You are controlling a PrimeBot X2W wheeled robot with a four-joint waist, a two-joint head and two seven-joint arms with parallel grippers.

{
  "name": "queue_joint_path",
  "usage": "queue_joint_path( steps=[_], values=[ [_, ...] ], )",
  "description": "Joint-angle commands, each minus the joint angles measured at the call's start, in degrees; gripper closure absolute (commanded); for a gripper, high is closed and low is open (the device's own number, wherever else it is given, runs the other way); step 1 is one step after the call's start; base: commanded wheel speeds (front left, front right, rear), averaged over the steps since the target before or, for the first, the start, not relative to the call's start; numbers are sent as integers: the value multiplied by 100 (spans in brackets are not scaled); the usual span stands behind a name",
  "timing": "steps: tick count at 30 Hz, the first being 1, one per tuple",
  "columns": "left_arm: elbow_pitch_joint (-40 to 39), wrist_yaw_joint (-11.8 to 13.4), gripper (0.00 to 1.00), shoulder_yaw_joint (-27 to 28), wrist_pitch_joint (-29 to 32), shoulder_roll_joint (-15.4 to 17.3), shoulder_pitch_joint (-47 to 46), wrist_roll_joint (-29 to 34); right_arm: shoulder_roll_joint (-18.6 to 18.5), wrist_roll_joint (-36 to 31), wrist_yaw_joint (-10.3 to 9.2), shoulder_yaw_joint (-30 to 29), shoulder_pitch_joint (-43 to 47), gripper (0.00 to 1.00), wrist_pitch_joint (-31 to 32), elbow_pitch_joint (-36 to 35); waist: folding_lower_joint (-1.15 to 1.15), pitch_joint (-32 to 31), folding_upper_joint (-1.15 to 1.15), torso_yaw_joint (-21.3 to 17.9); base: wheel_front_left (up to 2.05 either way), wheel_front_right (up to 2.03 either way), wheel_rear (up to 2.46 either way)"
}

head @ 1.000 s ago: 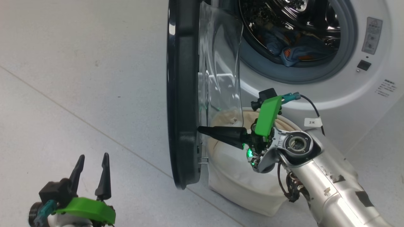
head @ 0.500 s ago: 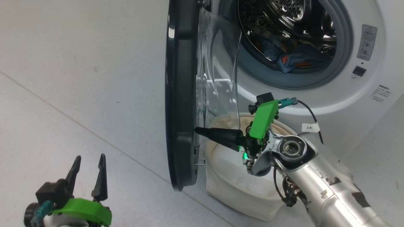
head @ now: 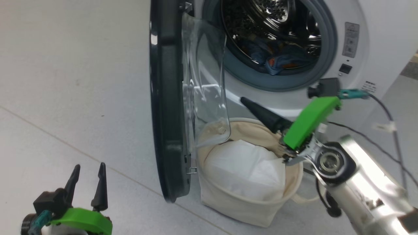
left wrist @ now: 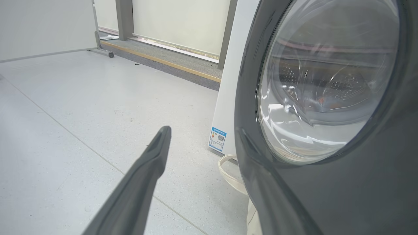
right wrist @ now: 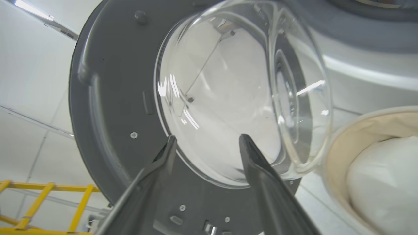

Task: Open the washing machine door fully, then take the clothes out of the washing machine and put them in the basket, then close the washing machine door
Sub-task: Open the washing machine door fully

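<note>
Centrally the washing machine door [head: 165, 98] stands edge-on, floor [head: 65, 81] spreading frame-left; left gripper [head: 89, 167] and right gripper [right wrist: 207, 138], fingers apart, touch nothing.

The washing machine [head: 369, 39] stands before me, white and boxy, its grey-rimmed drum mouth uncovered. The washing machine door [head: 166, 98] is swung well open, nearly edge-on to my head. Its glossy black ring is upright and the clear bulging porthole [head: 205, 81] juts from its inner face. The clothes [head: 277, 62] lie low in the shiny steel drum [head: 277, 19], a crumpled blue heap with orange flecks. The basket [head: 248, 202], a round cream canvas tub, sits upright on the floor just below the drum mouth, close beside the door's lower edge. A white liner [head: 245, 166] is bunched inside it, and a loop handle [head: 307, 197] droops at its side.
</note>
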Motion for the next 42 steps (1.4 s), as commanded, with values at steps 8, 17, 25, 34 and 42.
queue_joint_path(
  steps=[8,17,25,34,42],
  values=[
    [-200,81,0,188,-25,230,-91,-92,-792,-2576,25,-226,921,0,-2038,-1139,0,-84,0,-303,0,0,0],
    [-235,103,0,181,-20,273,-33,-148,-796,-3916,25,-625,1999,0,-2763,-1275,0,-167,0,-421,0,0,0],
    [-307,136,0,184,11,333,23,-213,-637,-4667,25,-1008,2770,0,-3417,-887,0,-157,0,-502,0,0,0],
    [-348,173,0,164,26,361,56,-270,-551,-4774,25,-1098,2981,0,-3588,-660,0,-198,0,-554,0,0,0],
    [-345,192,0,124,27,356,21,-323,-478,-4737,25,-1084,2954,0,-3637,-599,0,-184,0,-579,0,0,0]
  ],
)
